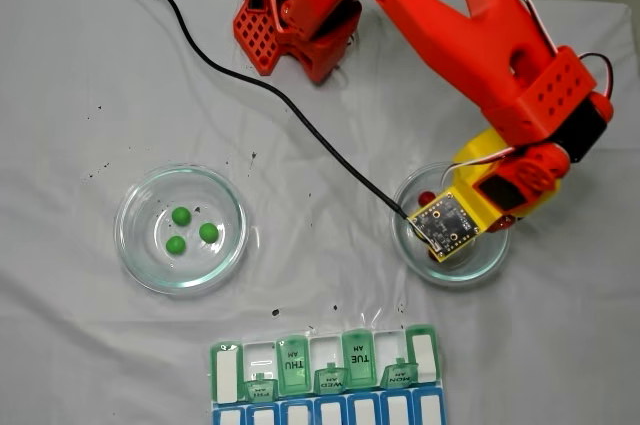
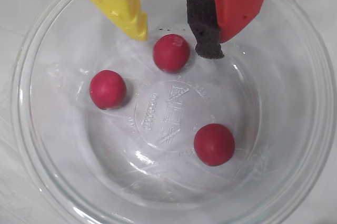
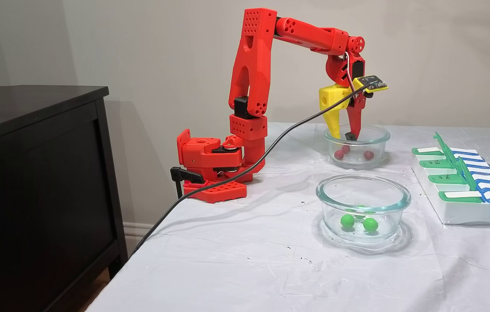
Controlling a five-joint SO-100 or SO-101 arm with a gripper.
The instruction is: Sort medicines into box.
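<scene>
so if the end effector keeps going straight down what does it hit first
Most likely the red ball lying between its open fingers, then the floor of the glass dish. Depth is hard to judge from the wrist view.

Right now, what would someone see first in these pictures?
The big red robot arm bends over the table, its hand open and dipping into a glass dish beside three shiny red balls. In a fixed view, another glass dish to the left holds three green balls, and the pill box sits at the bottom edge.

Red balls point(image 2: 171, 52) (glossy), green balls point(image 1: 181, 216), clear dishes point(image 1: 135, 245).
</scene>
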